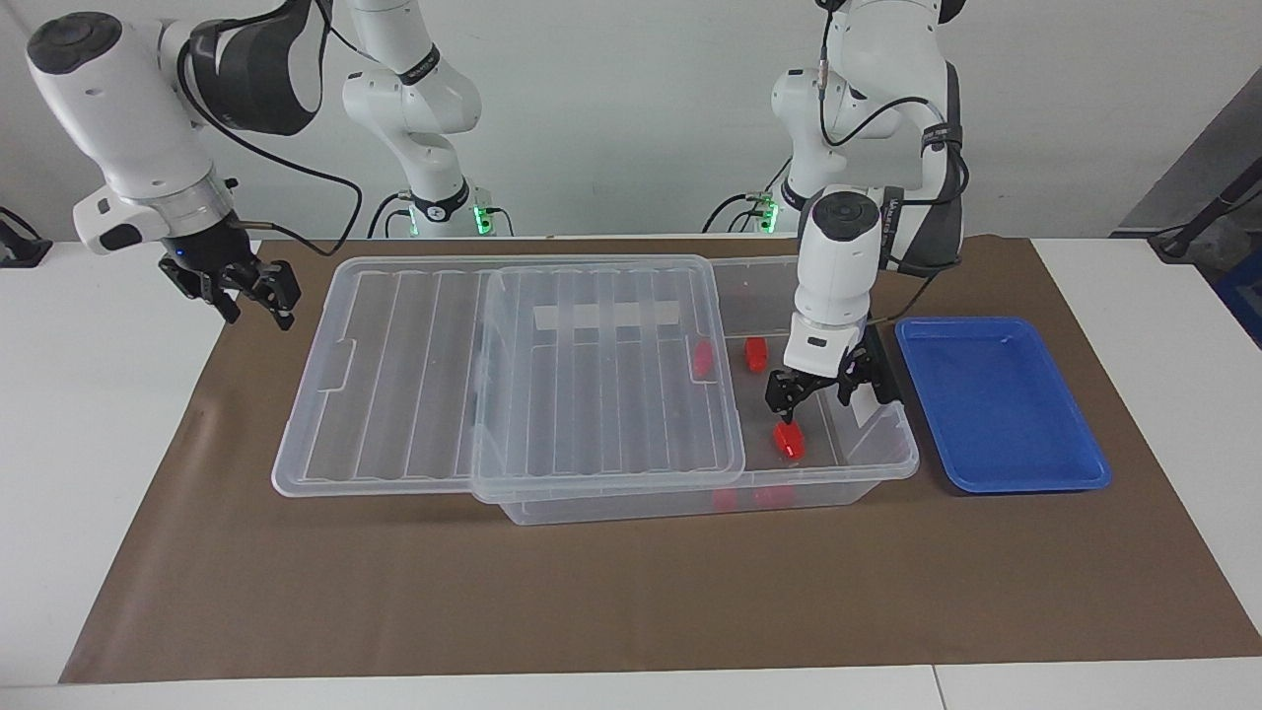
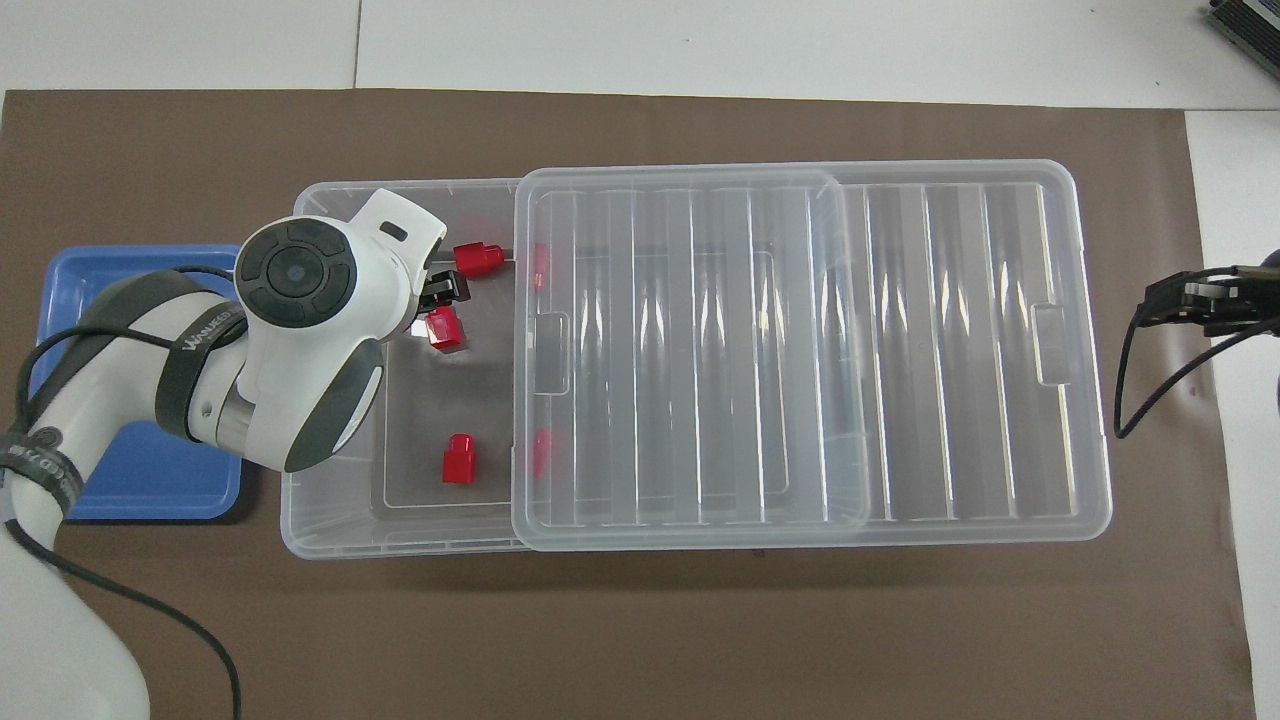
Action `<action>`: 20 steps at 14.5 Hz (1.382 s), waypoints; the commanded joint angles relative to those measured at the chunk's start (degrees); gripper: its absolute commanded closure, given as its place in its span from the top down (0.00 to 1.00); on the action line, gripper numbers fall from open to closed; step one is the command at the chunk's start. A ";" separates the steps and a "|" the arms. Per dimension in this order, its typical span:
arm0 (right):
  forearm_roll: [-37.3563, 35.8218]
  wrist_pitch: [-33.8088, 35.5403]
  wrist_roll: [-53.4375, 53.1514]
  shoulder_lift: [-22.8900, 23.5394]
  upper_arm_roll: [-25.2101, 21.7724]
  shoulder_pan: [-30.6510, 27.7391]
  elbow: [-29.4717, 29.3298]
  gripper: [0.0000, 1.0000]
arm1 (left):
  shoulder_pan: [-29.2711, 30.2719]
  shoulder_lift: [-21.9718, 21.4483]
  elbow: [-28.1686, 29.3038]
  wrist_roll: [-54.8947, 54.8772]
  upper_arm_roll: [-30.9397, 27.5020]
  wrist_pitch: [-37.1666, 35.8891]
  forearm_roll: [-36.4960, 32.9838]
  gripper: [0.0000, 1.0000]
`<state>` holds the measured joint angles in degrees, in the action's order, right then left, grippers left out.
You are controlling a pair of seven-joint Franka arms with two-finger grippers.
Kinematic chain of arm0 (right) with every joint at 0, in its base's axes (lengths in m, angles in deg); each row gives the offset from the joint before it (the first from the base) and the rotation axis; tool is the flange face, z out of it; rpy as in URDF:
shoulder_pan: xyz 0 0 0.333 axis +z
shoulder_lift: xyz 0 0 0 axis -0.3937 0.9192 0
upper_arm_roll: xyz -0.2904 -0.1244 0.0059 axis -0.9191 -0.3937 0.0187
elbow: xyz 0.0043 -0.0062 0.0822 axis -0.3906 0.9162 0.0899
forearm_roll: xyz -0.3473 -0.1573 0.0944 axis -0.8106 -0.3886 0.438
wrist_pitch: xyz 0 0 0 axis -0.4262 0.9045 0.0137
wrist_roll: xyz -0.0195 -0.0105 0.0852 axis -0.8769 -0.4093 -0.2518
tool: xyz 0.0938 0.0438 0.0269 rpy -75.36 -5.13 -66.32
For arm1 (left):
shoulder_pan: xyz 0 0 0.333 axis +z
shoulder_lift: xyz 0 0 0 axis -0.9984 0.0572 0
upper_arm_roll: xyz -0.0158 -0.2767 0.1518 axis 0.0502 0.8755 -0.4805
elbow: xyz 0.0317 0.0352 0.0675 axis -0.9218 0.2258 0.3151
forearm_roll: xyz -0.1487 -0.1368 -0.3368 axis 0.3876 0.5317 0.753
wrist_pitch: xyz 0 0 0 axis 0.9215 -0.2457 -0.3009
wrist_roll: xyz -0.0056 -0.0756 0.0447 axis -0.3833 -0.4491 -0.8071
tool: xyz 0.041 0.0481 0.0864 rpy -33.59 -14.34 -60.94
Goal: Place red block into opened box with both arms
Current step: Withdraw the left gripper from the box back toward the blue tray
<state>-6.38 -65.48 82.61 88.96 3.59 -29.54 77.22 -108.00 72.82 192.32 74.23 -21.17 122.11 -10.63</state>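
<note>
Red block [image 1: 788, 441] lying on floor of clear box [image 1: 892, 463], just below left gripper [image 1: 820, 390], jaws apart, empty. Lid [image 1: 513, 365] slid aside, blurring other red blocks. Right gripper [image 1: 246, 289] over brown mat [image 1: 631, 592], jaws unclear.

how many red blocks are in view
5 red blocks, all in the box: one below the left gripper, two in its open end, two under the lid's edge. More may hide there.

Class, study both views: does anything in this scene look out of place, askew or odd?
One thing: the ribbed clear lid sits slid sideways on the box, overhanging toward the right arm's end, so only the end near the blue tray is uncovered. Red blocks lie inside the box; nothing looks spilled or damaged.
</note>
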 commanded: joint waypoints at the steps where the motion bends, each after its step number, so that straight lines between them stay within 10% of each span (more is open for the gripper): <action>1: 0.64 -6.53 4.78 0.41 0.34 -1.90 4.37 0.07 | -0.17 -2.39 -0.49 -0.21 -0.06 -3.31 -1.32 1.00; 7: 0.64 -15.75 4.79 2.43 0.43 -2.88 8.59 0.00 | 5.35 -5.47 -9.53 -15.65 -0.42 -19.03 1.47 1.00; 12: 0.64 -16.57 4.61 2.61 0.52 -1.13 8.68 0.00 | 16.95 -11.88 -8.94 -34.98 -0.59 -21.87 9.56 1.00; 20: 0.73 -12.09 4.61 2.08 1.05 1.77 8.77 0.00 | 17.50 -13.12 -7.79 -38.18 -0.42 -21.95 9.66 1.00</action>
<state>-6.38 -78.47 85.87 92.08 4.63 -28.93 85.12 -90.75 61.30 183.05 37.21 -21.47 101.25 -1.66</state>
